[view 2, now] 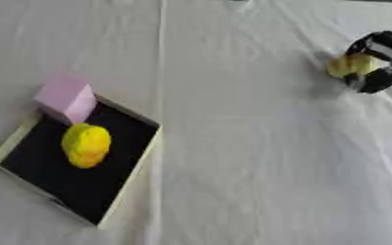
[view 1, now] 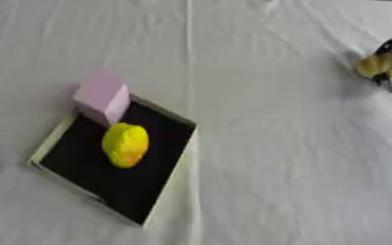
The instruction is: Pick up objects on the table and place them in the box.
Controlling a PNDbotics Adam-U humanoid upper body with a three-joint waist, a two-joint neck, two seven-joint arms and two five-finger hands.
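Note:
A shallow box (view 1: 171, 178) with a black floor and pale rim lies at the left on the white cloth. Inside it lies a yellow, lemon-like object (view 1: 125, 144). A pink block (view 1: 103, 96) stands in the box's far corner, leaning over the rim. At the far right my right hand (view 2: 379, 60), black, has its fingers curled round a small yellow object (view 2: 353, 65) just above or on the cloth. My left hand shows in neither view.
The white tablecloth (view 1: 275, 158) covers the whole surface, with creases running from the top toward the right. Bare cloth lies between the box and the right hand.

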